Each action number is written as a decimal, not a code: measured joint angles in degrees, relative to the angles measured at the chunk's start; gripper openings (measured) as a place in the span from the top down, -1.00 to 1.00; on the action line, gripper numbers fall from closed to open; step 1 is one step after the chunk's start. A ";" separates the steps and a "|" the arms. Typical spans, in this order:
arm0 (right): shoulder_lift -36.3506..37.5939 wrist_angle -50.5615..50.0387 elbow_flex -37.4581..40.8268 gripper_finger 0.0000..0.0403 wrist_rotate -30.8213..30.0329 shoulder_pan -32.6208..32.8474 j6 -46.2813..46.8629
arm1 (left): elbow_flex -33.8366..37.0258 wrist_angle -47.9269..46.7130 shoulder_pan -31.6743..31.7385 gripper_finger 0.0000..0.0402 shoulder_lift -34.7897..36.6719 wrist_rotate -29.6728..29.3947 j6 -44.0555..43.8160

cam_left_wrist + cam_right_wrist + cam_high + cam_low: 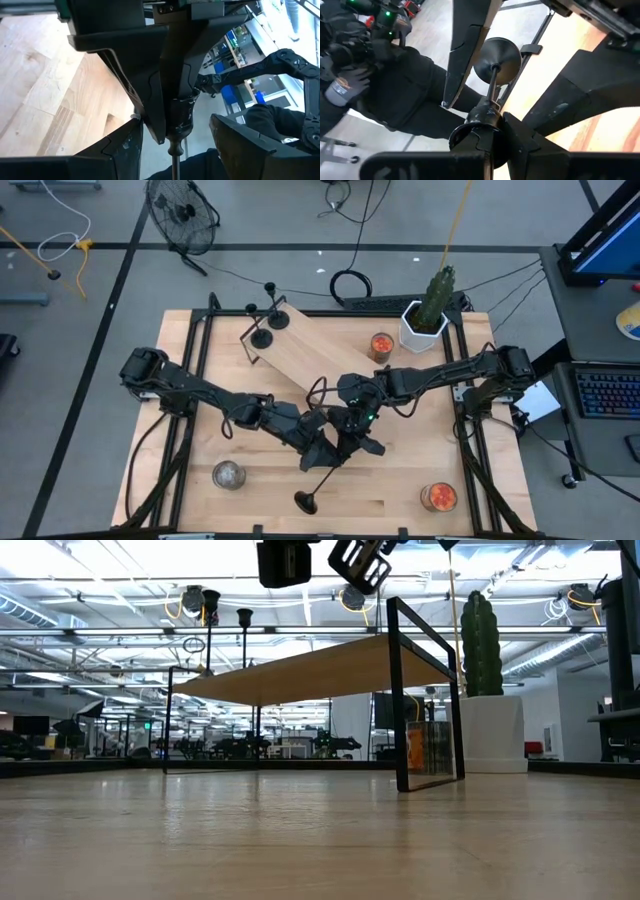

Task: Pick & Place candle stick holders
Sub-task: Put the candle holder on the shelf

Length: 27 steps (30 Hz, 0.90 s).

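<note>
One black candle stick holder point(318, 483) hangs in the air over the table's near middle, with its round base point(306, 502) toward the near edge. My right gripper point(350, 444) is shut on its cup end. My left gripper point(324, 452) is open; its fingers point(120, 147) stand on either side of the stem point(173, 152), and I cannot tell if they touch it. Two more holders point(262, 335) point(278, 315) stand upright on their bases on the wooden shelf point(300, 350); they also show in the low view point(211, 630). My right gripper pinches the holder's cup top point(476, 125) between its two fingers. The stem point(493, 85) and the round base point(497, 59) stick out past the fingertips. The holder is tilted, with its base toward the near edge, and is lifted clear of the table.
The wooden shelf on a black frame point(430, 690) stands slantwise at the far middle. A cactus in a white pot point(428, 315) and an orange-filled jar point(381, 345) stand at the far right. Another orange-filled jar point(438, 497) stands at the near right and a glass jar point(228, 475) at the near left.
</note>
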<state>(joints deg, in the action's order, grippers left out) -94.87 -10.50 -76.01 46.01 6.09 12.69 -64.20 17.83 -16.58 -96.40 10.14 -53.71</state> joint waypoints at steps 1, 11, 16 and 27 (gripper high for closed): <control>0.00 0.32 0.00 0.94 -0.50 0.03 -0.43 | 0.00 -0.16 -0.02 -0.18 0.01 0.11 0.00; -0.02 6.77 -0.22 0.94 -4.21 -0.04 -1.31 | -0.12 -1.28 0.16 -0.18 -0.21 0.83 0.18; -0.14 9.75 -0.24 0.94 -3.99 -0.80 0.16 | -0.20 -2.40 0.37 -0.18 -0.11 0.93 0.18; -0.10 3.66 -0.20 0.94 -0.97 -1.00 0.30 | -0.13 -2.84 0.52 -0.18 -0.09 4.21 -2.12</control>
<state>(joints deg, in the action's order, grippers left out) -94.97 -6.84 -76.20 45.04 5.08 12.98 -64.34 14.99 -16.05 -96.49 14.35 -55.83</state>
